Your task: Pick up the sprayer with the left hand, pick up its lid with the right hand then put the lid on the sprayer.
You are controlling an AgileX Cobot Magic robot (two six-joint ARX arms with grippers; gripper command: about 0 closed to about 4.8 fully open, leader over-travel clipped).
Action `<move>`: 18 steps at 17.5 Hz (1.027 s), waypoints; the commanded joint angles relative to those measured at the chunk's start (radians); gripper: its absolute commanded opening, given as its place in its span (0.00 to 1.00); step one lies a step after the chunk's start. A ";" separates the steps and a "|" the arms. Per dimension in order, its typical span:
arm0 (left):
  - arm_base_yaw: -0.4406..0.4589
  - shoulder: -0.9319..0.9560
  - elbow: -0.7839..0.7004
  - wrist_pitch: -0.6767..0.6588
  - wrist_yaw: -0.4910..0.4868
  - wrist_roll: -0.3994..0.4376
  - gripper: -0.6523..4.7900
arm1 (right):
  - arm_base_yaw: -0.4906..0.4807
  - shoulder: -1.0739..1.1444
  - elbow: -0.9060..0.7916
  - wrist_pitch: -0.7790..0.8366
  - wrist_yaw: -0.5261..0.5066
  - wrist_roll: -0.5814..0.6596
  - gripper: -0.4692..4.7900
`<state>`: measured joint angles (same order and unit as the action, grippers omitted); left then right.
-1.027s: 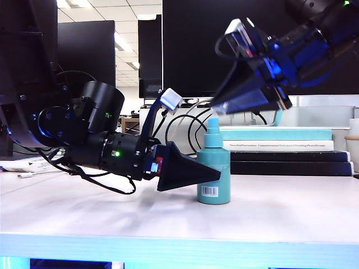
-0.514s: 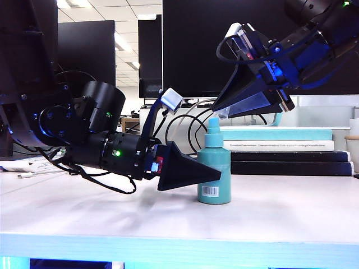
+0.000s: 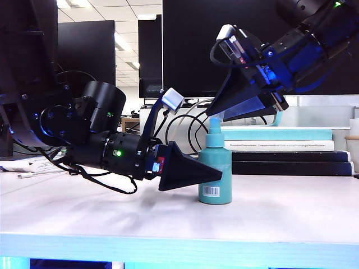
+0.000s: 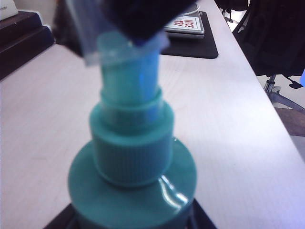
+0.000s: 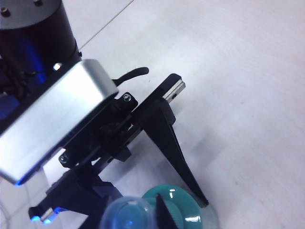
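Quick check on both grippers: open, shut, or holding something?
Left gripper: shut on the sprayer, which stands on the table.
Right gripper: shut on the lid, just over the nozzle.

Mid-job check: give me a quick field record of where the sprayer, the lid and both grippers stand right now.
sprayer: teal bottle standing upright on the white table, barcode label facing the exterior camera
left gripper: level, low on the left, closed around the bottle's body
lid: clear cap partly over the top of the nozzle, not pushed down to the collar
right gripper: angled down from the upper right, shut on the lid above the bottle
background: stacked books behind the bottle
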<state>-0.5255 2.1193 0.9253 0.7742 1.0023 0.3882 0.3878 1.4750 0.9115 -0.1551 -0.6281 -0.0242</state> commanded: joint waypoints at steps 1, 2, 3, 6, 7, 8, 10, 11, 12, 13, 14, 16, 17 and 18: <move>-0.002 0.006 -0.003 -0.034 -0.022 0.004 0.57 | 0.001 0.005 0.002 -0.055 0.035 -0.058 0.27; -0.002 0.006 -0.003 -0.034 -0.022 0.004 0.57 | 0.001 0.008 0.002 -0.056 0.035 -0.058 0.27; -0.002 0.006 -0.003 -0.034 -0.022 0.004 0.57 | 0.001 0.008 0.002 -0.056 0.035 -0.059 0.27; -0.002 0.006 -0.003 -0.034 -0.022 0.000 0.57 | 0.001 0.008 0.002 -0.045 0.034 -0.060 0.53; -0.002 0.006 -0.003 -0.035 -0.022 0.000 0.57 | 0.000 0.008 0.002 -0.029 0.034 -0.062 0.66; -0.002 0.006 -0.003 -0.036 -0.022 0.000 0.57 | 0.000 0.008 0.002 -0.014 0.034 -0.061 0.78; -0.002 0.006 -0.003 -0.036 -0.043 -0.003 0.57 | 0.000 0.008 0.002 0.047 0.018 -0.055 1.00; -0.002 0.006 -0.003 -0.036 -0.048 -0.003 0.57 | -0.001 0.008 0.002 0.063 0.002 -0.055 1.00; -0.002 0.006 -0.003 -0.032 -0.048 -0.005 0.57 | -0.004 0.006 0.002 0.055 0.005 -0.055 1.00; -0.002 0.005 -0.003 -0.031 -0.049 -0.010 0.59 | -0.007 0.005 0.002 0.048 0.004 -0.055 1.00; -0.002 0.003 -0.003 -0.018 -0.048 -0.031 0.69 | -0.018 -0.003 0.002 0.032 -0.001 -0.055 1.00; -0.001 -0.005 -0.003 -0.008 -0.048 -0.077 0.87 | -0.048 -0.045 0.002 0.018 -0.003 -0.049 1.00; -0.001 -0.010 -0.003 -0.009 -0.048 -0.086 0.88 | -0.060 -0.061 0.002 0.014 -0.003 -0.048 1.00; -0.001 -0.027 -0.003 -0.009 -0.048 -0.103 0.92 | -0.081 -0.095 0.002 0.001 -0.006 -0.047 1.00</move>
<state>-0.5247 2.1139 0.9203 0.7490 0.9512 0.3073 0.3172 1.4071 0.9092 -0.1524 -0.6235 -0.0734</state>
